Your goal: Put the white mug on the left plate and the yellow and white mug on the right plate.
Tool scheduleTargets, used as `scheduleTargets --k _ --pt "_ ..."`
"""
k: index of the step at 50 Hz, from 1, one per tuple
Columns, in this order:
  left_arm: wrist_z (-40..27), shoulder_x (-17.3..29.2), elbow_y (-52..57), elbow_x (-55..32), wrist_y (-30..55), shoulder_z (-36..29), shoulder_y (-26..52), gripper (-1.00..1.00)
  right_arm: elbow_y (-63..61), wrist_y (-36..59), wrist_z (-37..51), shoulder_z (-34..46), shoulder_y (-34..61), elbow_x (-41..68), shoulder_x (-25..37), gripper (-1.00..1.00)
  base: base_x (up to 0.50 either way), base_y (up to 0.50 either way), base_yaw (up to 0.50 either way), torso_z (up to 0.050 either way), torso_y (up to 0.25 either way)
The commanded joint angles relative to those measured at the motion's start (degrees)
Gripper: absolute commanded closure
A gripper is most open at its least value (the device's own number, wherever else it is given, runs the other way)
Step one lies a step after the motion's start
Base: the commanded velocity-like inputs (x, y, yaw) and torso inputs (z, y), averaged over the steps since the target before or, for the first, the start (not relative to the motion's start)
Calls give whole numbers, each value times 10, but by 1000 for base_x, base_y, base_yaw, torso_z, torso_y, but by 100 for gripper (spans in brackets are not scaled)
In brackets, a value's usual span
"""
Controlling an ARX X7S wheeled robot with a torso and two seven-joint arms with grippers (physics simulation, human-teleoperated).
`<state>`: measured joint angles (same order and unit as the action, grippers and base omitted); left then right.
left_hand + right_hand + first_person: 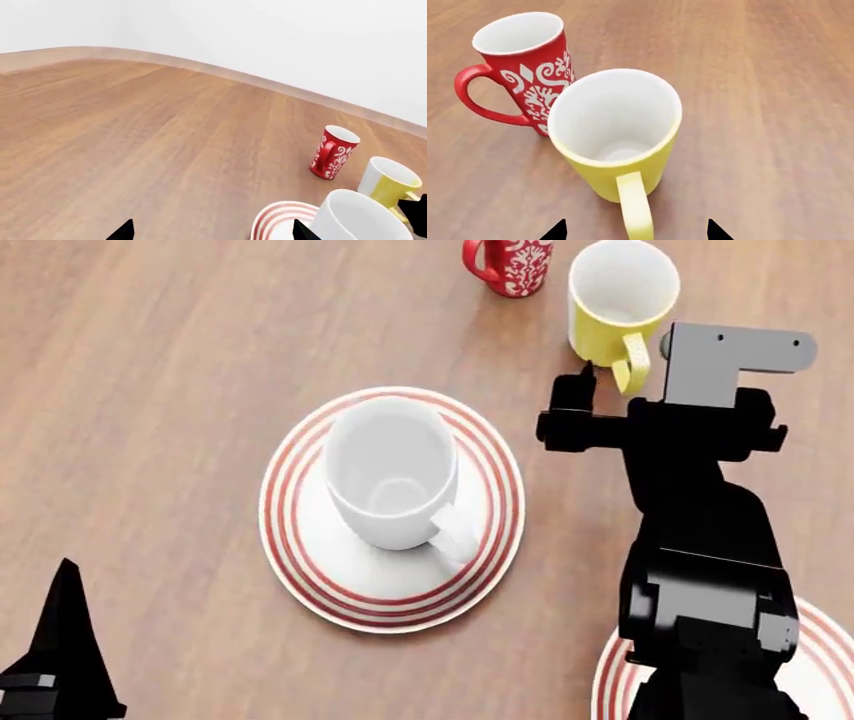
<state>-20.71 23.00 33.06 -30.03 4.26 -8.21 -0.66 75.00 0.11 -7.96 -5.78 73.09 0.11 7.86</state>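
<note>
Right now I have the white mug (pixel 391 473) sitting upright on the left plate (pixel 310 570), its handle turned toward the near right. The yellow and white mug (pixel 619 298) stands upright on the bare wooden table (pixel 160 390) at the far right, well apart from the right plate (pixel 814 660), which shows only as a ringed edge at the near right behind my right arm.

My right gripper (pixel 635 231) sits just on the near side of the yellow mug. In the right wrist view its two dark fingertips (pixel 555 231) are spread apart, one on either side of the mug's handle, which points straight back at them; the jaws are open and hold nothing.

The red patterned mug (pixel 527 70) stands just beyond and to the left of the yellow one, very close to it.

My left gripper (pixel 210 231) is low at the near left, away from the mugs, its tips parted and empty.
</note>
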Motion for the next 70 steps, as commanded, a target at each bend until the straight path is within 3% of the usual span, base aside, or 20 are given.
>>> scheduleTargets --k 1,30,31,46,63,70 --pt "-3 0 0 2 -1 -2 -1 -100 0 -32 -9 -5 9 4 -2 -100 0 0 0 0 0" --pt "-2 4 -3 7 0 -13 3 -100 0 -46 -16 -20 5 2 -1 -100 0 0 0 4 -93" --pt "-2 4 -3 7 0 -13 3 -100 0 -49 -16 -21 5 2 -1 100 0 0 0 0 0" --pt "-4 6 -3 6 0 -15 5 -100 0 -71 -24 -25 -3 1 2 100 0 0 0 0 0" --pt "-5 7 -5 9 -1 -21 5 -100 -6 -200 -36 -56 -18 21 7 100 0 0 0 0 0" --pt "-5 10 -5 7 1 -21 8 -100 -294 -37 -32 -43 -133 15 -12 100 0 0 0 0 0"
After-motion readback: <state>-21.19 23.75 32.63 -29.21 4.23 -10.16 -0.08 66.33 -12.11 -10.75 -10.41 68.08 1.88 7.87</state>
